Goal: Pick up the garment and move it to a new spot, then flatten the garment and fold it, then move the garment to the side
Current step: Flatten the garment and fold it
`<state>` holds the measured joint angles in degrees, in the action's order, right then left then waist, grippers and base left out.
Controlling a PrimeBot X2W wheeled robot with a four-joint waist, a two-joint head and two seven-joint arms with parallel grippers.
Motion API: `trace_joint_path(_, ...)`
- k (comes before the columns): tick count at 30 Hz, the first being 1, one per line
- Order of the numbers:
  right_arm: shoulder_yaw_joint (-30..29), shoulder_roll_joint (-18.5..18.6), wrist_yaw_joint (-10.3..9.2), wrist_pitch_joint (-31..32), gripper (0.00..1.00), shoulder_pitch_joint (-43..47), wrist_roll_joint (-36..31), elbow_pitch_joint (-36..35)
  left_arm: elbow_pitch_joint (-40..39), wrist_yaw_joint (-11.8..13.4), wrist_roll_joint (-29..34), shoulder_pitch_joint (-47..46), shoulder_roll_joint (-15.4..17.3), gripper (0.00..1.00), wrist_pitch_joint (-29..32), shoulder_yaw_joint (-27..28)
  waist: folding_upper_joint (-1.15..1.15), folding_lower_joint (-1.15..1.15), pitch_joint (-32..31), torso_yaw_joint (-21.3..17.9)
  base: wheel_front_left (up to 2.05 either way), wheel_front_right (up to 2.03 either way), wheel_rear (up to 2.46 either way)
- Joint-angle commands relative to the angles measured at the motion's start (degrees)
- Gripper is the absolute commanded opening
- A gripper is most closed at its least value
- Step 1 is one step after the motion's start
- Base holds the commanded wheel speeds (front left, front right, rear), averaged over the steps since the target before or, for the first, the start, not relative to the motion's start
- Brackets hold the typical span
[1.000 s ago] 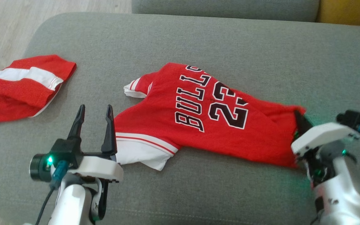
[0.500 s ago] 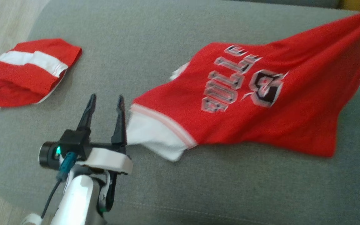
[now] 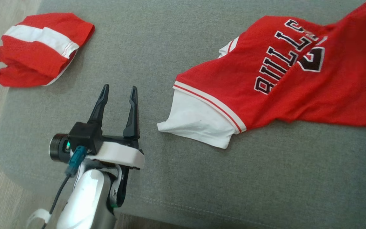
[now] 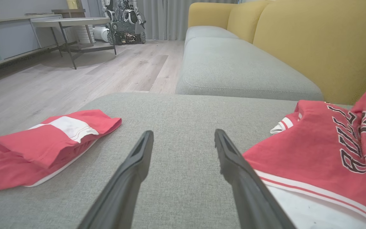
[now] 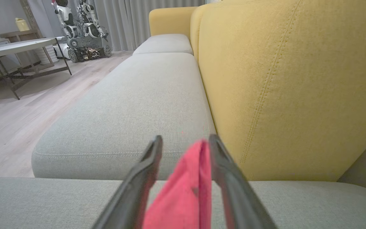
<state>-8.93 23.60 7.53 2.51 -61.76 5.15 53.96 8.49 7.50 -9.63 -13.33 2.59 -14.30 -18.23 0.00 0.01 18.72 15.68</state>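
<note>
The red Bulls jersey [image 3: 284, 79] lies on the grey sofa seat [image 3: 183, 184], at about 2 o'clock from the left hand [image 3: 119, 90]. Its white end [image 3: 199, 122] points at that hand and is near it but does not touch it. The other end of the jersey climbs up and runs off the head view at 2 o'clock, so that end is not lying flat. The big number is bent over on itself. The left hand is spread wide with nothing in it, and it hangs low over the seat. In the right wrist view the right hand [image 5: 185, 138] has its two fingers [image 5: 230, 190] apart, and a bit of the red cloth stands between them. The cloth leans on one finger and leaves a gap at the other, so it looks loose and not pinched. Behind it is the yellow sofa back [image 5: 281, 79]. I think the jersey is being let go at its new spot. Here is what could go wrong. If the right hand pulls away fast, the cloth could catch on the finger it leans on and get dragged into a heap. If the raised end drops in a bunch, flattening will be harder. A folded red and white cloth [image 3: 40, 47] sits at 11 o'clock from the left hand. It looks much like the jersey, so a hand could grab the wrong one.
</note>
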Motion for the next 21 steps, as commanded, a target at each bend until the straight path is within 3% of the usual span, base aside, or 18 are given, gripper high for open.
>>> trace_joint_path(1, -0.06, 0.01, -0.04, -1.54, 1.0, -2.25, -0.64, -0.88, -1.94, 0.27, -0.15, -2.02, 0.3, 1.0, -0.7, 1.4, 0.0, -0.01, -0.35, -0.49, 0.0, 0.0, 0.0)
trace_joint_path(6, -0.41, -3.45, -0.04, -6.5, 1.0, 0.03, -0.79, 4.41, -1.68, 0.27, -0.02, -1.67, 0.3, 1.0, -0.7, 2.0, 0.0, -0.01, -3.25, -3.5, 0.0, 0.0, 0.0)
trace_joint_path(11, 1.66, -5.6, -0.04, -9.77, 1.0, 2.82, 1.43, 5.36, -1.61, 0.08, 0.11, -0.7, 0.3, 1.0, -0.7, 2.91, 0.0, -0.01, -5.9, -6.35, 0.0, 0.0, 0.0)
trace_joint_path(21, 6.87, -9.58, -0.04, -15.23, 1.0, 16.03, 14.34, -3.64, -1.56, -0.34, -1.6, 2.22, 0.29, 1.0, -0.7, 3.87, 0.0, -0.01, -12.02, -12.17, 0.0, 0.0, 0.0)
